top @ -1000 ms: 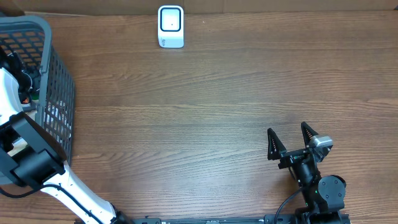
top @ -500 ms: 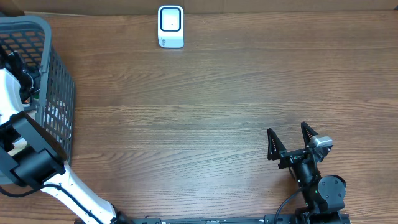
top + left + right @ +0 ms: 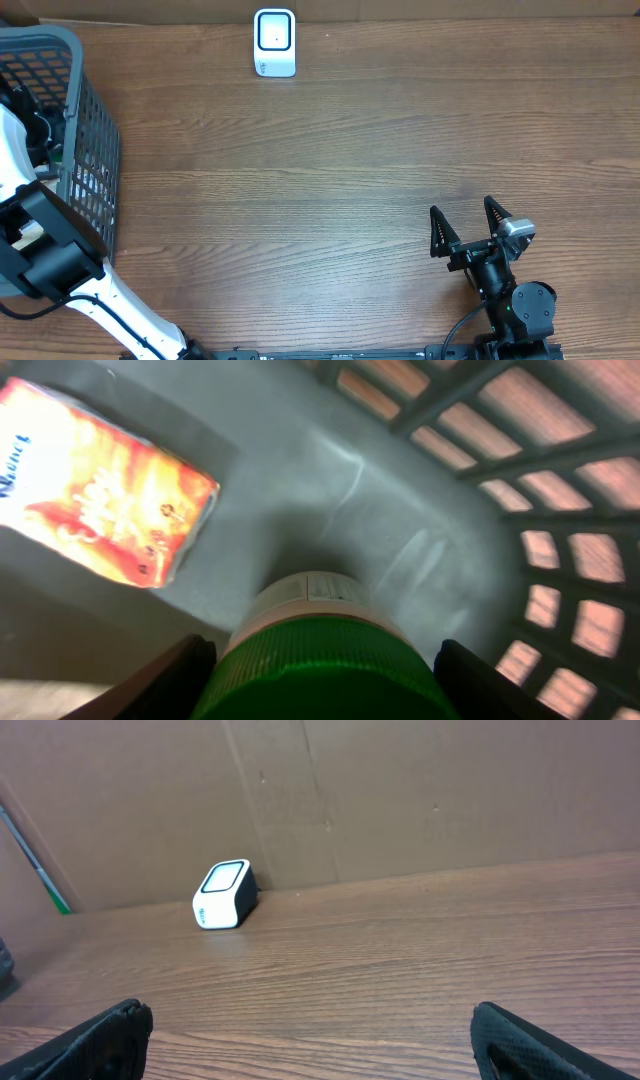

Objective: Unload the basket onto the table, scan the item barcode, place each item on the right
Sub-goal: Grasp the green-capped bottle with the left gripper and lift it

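Left gripper (image 3: 325,665) partly open inside the grey plastic lattice basket (image 3: 560,480); its fingers (image 3: 170,680) flank the ribbed cap of the green-lidded white bottle (image 3: 318,595), which stands directly between them; whether they press on it cannot be told; an orange foil packet (image 3: 95,485) lies ahead and to the left, its blue lettering too blurred to read; right gripper (image 3: 465,228) spread wide, empty.
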You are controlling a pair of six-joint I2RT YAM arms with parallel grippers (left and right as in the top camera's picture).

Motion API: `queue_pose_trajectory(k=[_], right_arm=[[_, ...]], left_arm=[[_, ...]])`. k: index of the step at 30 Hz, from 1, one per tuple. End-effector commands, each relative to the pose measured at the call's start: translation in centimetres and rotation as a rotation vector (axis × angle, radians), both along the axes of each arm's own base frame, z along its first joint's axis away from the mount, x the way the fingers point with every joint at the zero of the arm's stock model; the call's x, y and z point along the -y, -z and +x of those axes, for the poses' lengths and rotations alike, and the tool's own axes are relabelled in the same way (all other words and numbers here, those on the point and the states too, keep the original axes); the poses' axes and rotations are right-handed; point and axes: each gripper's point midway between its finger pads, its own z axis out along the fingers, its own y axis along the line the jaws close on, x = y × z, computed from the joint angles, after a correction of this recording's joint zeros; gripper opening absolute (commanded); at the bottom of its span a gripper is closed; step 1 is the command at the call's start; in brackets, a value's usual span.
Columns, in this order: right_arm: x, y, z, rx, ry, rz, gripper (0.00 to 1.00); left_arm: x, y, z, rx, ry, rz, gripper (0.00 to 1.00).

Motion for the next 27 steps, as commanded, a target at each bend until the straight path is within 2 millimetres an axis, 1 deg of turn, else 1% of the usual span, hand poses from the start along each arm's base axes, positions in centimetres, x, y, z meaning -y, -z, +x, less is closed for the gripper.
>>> queue_pose_trajectory(k=[1,6,15,19,23,27], right_arm=[[0.2,0.1,0.0,0.006,0.009,0.000,1.00],[0.2,0.1,0.0,0.006,0.009,0.000,1.00],[0.2,0.1,0.0,0.006,0.009,0.000,1.00],[0.2,0.1,0.0,0.006,0.009,0.000,1.00],[0.2,0.1,0.0,0.006,0.009,0.000,1.00],[0.2,0.1,0.0,0.006,0.009,0.000,1.00]], left_arm=[[0.0,-3.4,1.8,0.075,-0.011,0.012,0.56],[0.0,-6.6,1.9,0.102,-0.035,0.017,0.56],[0.3,-12.6,1.4,0.163,-0.086,0.028,0.53],[1.2,-15.5,1.5,0.224,-0.069,0.013,0.53],[2.3,-19.4,1.2,0.309,-0.044,0.019,0.53],[3.7,-23.9,0.1,0.403,-0.021,0.045,0.53]])
